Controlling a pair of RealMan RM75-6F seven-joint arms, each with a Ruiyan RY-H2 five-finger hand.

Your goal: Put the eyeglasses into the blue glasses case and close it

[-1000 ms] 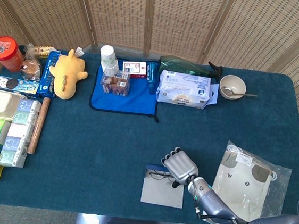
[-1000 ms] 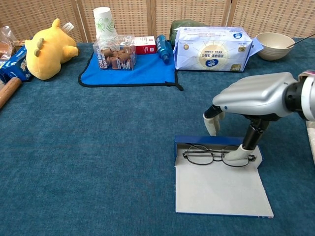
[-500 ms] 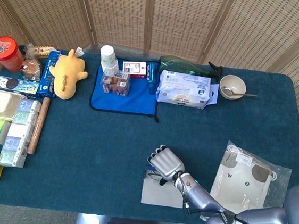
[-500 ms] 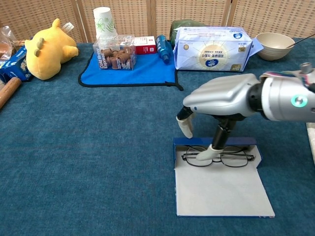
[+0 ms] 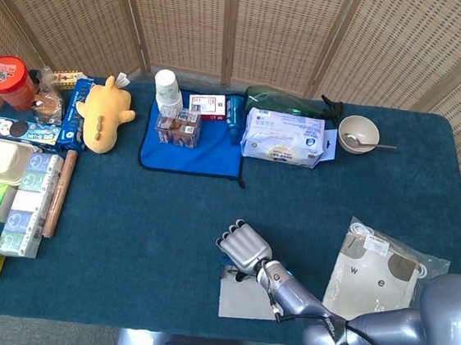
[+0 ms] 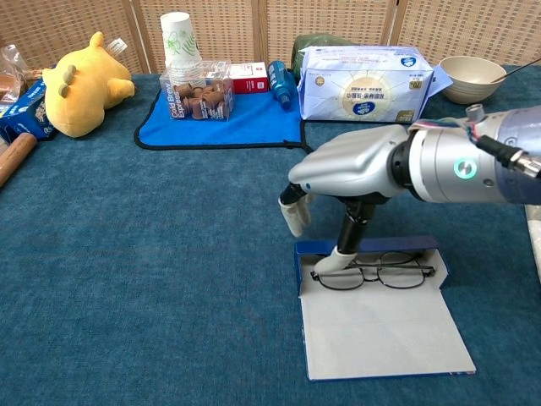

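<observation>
The eyeglasses [image 6: 376,271] are lying folded in the blue glasses case [image 6: 385,326], which is sitting open and flat near the front edge of the table [image 6: 152,279], its grey lining facing up; the glasses are resting along the case's far edge. Behind the case, well apart, a blue cloth [image 6: 232,123] is carrying a clear snack box [image 6: 196,95], with a paper cup [image 6: 177,38] just behind it; a large tissue pack [image 6: 368,85] and a bowl [image 6: 473,78] are sitting to the cloth's right, a yellow plush toy [image 6: 80,85] to its left. The right hand [image 6: 342,173] is hovering over the case's far left corner, fingers [image 6: 296,216] spread and pointing down, one digit pressing what seems to be the left lens rim; it is gripping nothing. The left hand's fingertips are showing at the left edge of the head view.
</observation>
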